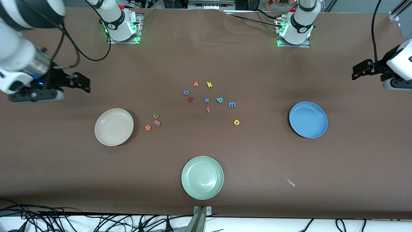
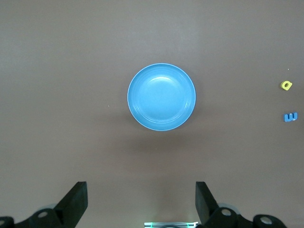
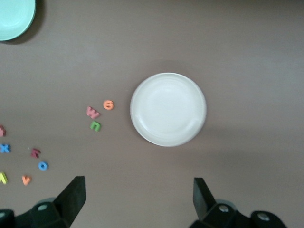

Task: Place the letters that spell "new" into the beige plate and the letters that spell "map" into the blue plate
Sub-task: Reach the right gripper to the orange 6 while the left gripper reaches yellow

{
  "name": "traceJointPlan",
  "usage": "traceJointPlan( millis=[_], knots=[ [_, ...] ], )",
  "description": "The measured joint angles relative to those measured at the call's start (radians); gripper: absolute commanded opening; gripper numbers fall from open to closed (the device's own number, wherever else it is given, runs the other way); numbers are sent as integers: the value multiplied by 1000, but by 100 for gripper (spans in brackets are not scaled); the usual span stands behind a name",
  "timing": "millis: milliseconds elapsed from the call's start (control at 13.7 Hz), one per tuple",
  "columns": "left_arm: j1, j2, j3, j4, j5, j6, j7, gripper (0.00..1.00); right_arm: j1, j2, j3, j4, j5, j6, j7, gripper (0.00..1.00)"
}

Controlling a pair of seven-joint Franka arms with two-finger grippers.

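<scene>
Overhead, the front view shows both arms raised and drawn back to the table's two ends. The right gripper (image 1: 84,84) hangs over bare brown tabletop at the right arm's end, its black fingers spread wide and holding nothing. The left gripper (image 1: 357,72) hangs the same way at the left arm's end, empty and wide open. The smooth, round beige plate (image 1: 114,127) lies toward the right arm's end; just beside it cluster the foam green n (image 1: 155,116), pinkish-red w (image 1: 157,123) and orange e (image 1: 147,128). The glossy blue plate (image 1: 308,119) lies toward the left arm's end. The light blue m (image 1: 232,104), teal a (image 1: 220,100) and yellow p (image 1: 236,121) lie between the plates, none in a plate. Mid-table sit the orange v (image 1: 195,84), yellow y (image 1: 209,84), blue o (image 1: 186,92), blue x (image 1: 206,100) and red f (image 1: 208,110). A pale green plate (image 1: 202,177) lies nearest the camera.

In the left wrist view, the left gripper's (image 2: 141,202) dark wedge-shaped fingers stand far apart above the table, the blue plate (image 2: 161,97) empty below, with p (image 2: 286,85) and m (image 2: 290,116) well apart from it.

In the right wrist view, the right gripper (image 3: 139,199) is equally splayed over the empty beige plate (image 3: 168,109), with e (image 3: 108,105), w (image 3: 92,112) and n (image 3: 95,125) beside it.
</scene>
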Motion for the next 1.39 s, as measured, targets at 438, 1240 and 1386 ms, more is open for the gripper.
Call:
traceJointPlan(
  millis=[438, 1240, 1386],
  knots=[
    [-84, 122, -53, 2, -8, 79, -60, 100, 114, 242, 4, -45, 0, 316, 224, 100],
    [-414, 507, -65, 0, -90, 527, -411, 100, 132, 370, 19, -170, 63, 534, 298, 99],
    [-447, 563, -65, 0, -90, 599, -458, 100, 148, 375, 20, -200, 63, 580, 309, 99]
  ],
)
